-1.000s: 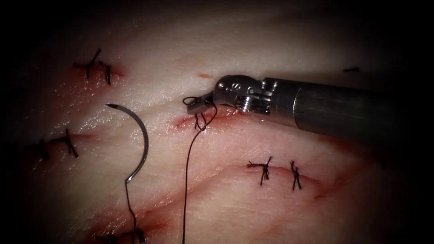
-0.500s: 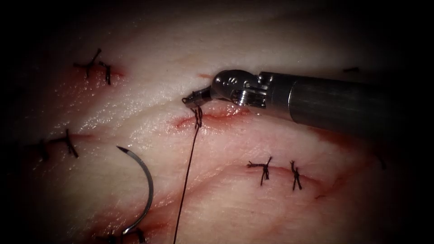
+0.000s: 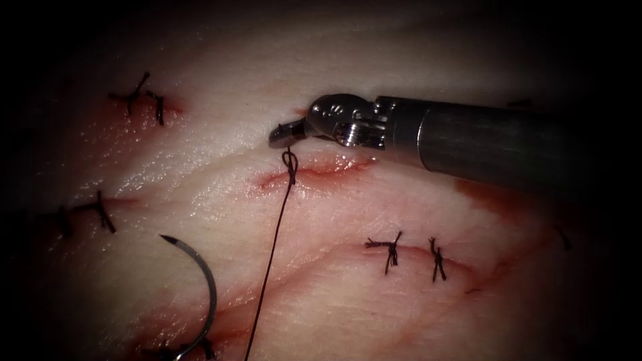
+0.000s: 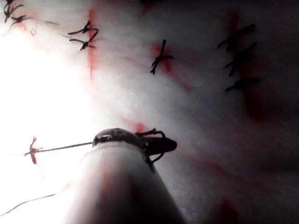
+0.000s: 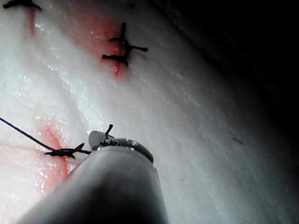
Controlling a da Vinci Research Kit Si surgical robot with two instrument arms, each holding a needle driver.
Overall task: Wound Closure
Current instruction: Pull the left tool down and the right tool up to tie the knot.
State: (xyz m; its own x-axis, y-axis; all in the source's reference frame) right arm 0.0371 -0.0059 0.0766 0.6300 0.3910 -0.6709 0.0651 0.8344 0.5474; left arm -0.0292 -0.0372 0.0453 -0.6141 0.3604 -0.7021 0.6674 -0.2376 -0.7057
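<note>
1. your needle (image 3: 200, 284) lies free on the tissue (image 3: 374, 314), left of the thread (image 3: 271, 257), its swaged end cut off by the frame edge.
2. your right tool (image 3: 284, 134) sits above the cut (image 3: 311, 174), jaws closed on a short thread tail above the knot (image 3: 290, 164).
3. the shaft runs off into dark.

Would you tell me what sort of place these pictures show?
Likely a bench suturing practice setup: a slab of tissue with several stitched cuts, a loose curved needle with thread, and the right tool holding a short thread end.
</note>
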